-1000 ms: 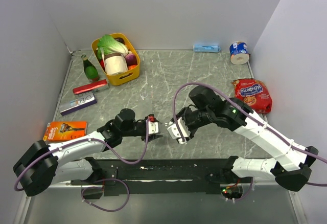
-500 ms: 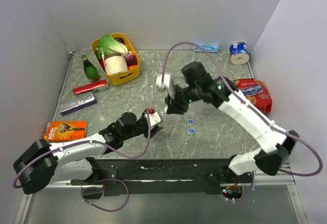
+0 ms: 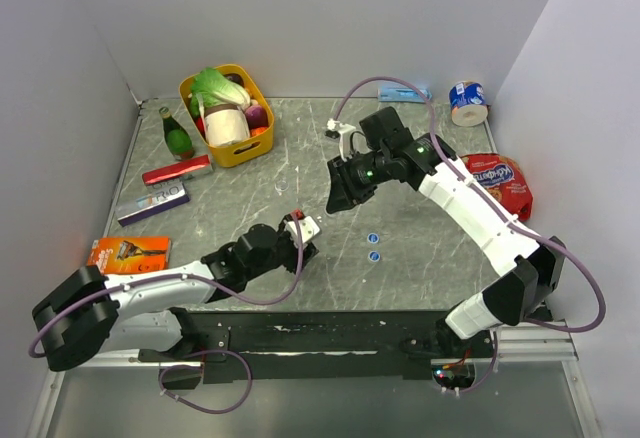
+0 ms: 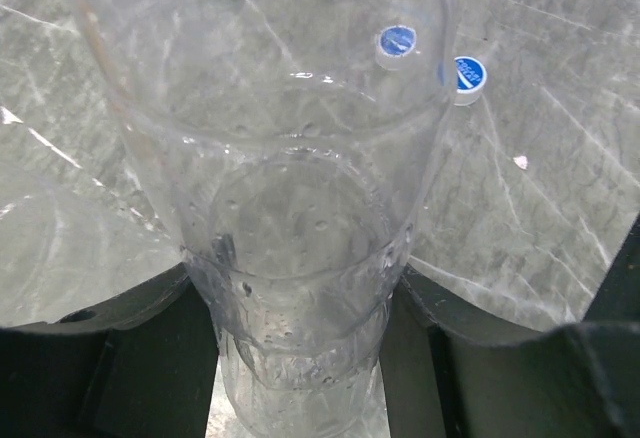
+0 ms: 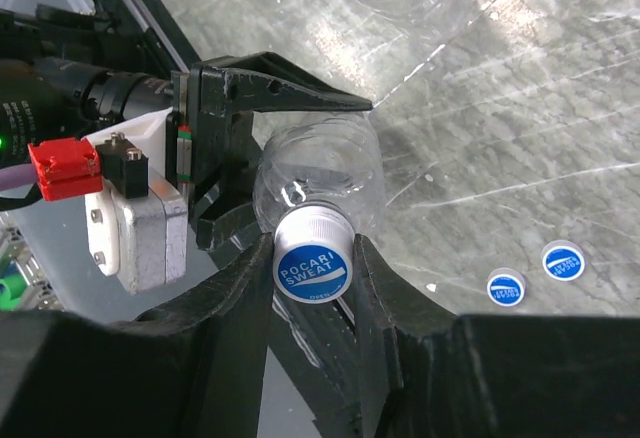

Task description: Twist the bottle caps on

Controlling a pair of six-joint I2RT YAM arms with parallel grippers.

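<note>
Only the right wrist view shows the right tool [image 5: 310, 248] clamped on a round blue cap [image 5: 312, 266] sitting on the neck of a small clear plastic bottle [image 5: 320, 168]. The left wrist view shows the left tool [image 4: 300, 303] clamped around that bottle's body. Two more blue caps [image 4: 397, 40] [image 4: 467, 72] lie on the grey marble table [image 4: 560, 188].

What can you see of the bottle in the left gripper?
The bottle is small, clear, colourless, plastic by its look, its wall speckled with small dots. The left gripper clamps its body from both sides. On its narrow neck sits a cap, white-sided, blue top reading POCARI SWEAT, pinched by the right gripper. The neck points toward the right wrist. Whether the cap is tight, or the base touches the table, cannot be told.
</note>
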